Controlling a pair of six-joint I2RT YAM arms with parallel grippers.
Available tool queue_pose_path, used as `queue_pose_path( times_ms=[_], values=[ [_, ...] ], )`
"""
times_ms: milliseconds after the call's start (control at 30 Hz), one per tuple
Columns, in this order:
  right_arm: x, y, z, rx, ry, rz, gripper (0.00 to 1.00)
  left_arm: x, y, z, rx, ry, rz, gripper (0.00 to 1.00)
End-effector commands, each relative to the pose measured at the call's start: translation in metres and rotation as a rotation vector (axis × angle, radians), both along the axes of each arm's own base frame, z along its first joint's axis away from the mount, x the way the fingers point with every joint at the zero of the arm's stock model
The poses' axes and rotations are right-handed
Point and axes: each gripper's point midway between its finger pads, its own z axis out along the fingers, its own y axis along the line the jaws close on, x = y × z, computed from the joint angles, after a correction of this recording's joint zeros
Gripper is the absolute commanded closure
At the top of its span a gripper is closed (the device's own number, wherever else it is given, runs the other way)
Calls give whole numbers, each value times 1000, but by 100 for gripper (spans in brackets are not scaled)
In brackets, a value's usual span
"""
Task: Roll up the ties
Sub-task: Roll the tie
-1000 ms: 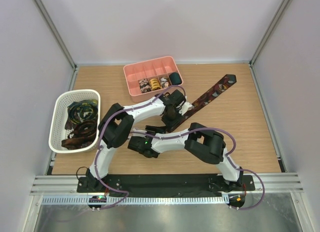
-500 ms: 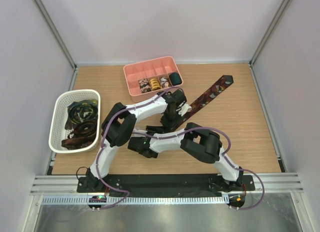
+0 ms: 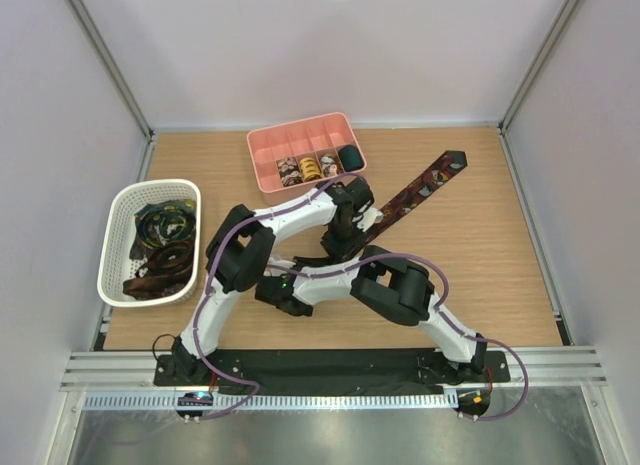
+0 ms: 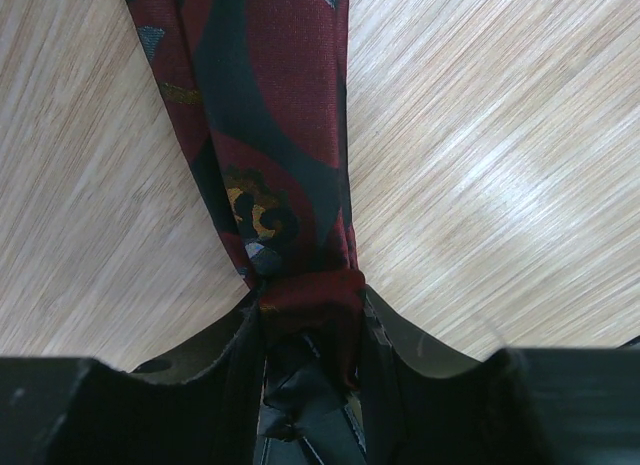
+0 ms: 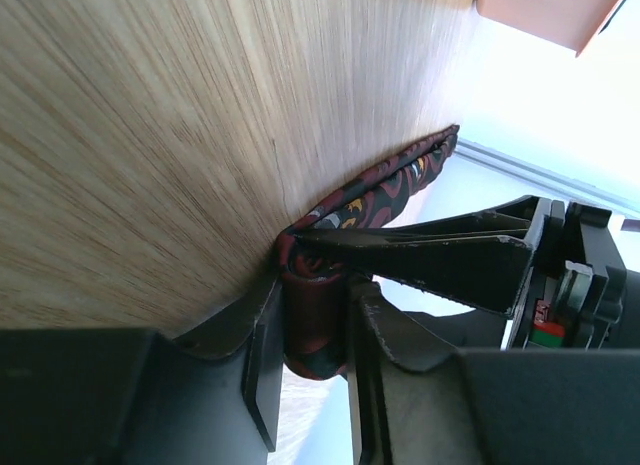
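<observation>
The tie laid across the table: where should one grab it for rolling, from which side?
I'd take the tie by its near end, from above, pinching across its width: it lies flat, and its broad far end trails free. The left gripper and right gripper both pinch there.

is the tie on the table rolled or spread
Mostly spread: the tie lies flat across the table; only its near end is rolled, between left gripper and right gripper.

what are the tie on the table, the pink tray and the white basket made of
tie: woven fabric with a slight sheen; fine weave and soft folds show.
pink tray: probably moulded plastic; smooth, even matte walls.
white basket: likely plastic; open mesh walls.
</observation>
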Motion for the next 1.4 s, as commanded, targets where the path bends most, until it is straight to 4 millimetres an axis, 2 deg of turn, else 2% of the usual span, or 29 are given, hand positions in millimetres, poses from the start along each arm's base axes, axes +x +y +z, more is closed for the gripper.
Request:
queue_pose_path(
  times_ms=[0, 133, 333, 533, 667, 867, 933, 967, 1067, 1100, 1133, 1167, 1200, 1233, 1267, 1300, 1333, 1367],
  values=[
    [-2, -20, -31, 6, 100, -82, 74, -35, 36, -22, 160, 157, 5, 61],
    [-3, -15, -27, 39, 102, -85, 80, -30, 31, -16, 135, 128, 4, 52],
    [-10, -2, -21, 109, 118, -58, 81, -11, 19, -1, 68, 30, 15, 35],
    [-14, 6, -9, 191, 142, -54, 81, 15, 5, 29, -7, -112, 39, 32],
    [-17, 10, -4, 236, 159, -52, 82, 42, -2, 59, -64, -251, 79, 30],
    [-24, 17, -4, 321, 217, -40, 82, 80, -16, 126, -217, -424, 146, 28],
    [-27, 21, -5, 350, 241, -29, 82, 87, -16, 148, -264, -464, 170, 26],
    [-29, 21, -3, 364, 250, -24, 82, 97, -11, 158, -274, -506, 202, 25],
    [-35, 25, -5, 413, 285, -3, 82, 110, 0, 193, -337, -585, 290, 21],
    [-34, 31, 4, 469, 281, 15, 82, 115, 11, 192, -332, -594, 333, 14],
    [-37, 33, 6, 499, 296, 27, 82, 120, 26, 215, -349, -657, 417, 9],
    [-40, 28, 2, 510, 317, 26, 82, 126, 32, 226, -380, -701, 464, 8],
    [-37, 33, 13, 585, 322, 33, 82, 126, 47, 215, -354, -715, 505, 5],
    [-43, 31, 8, 607, 365, 37, 82, 130, 62, 222, -349, -767, 564, 2],
    [-44, 31, 9, 637, 383, 37, 82, 130, 70, 251, -434, -824, 651, 0],
    [-40, 33, 12, 691, 392, 33, 82, 128, 79, 257, -456, -838, 691, 0],
    [-41, 34, 19, 733, 406, 40, 82, 128, 96, 244, -438, -833, 740, 0],
    [-42, 33, 15, 781, 449, 31, 82, 124, 105, 265, -503, -861, 803, 0]
  ],
)
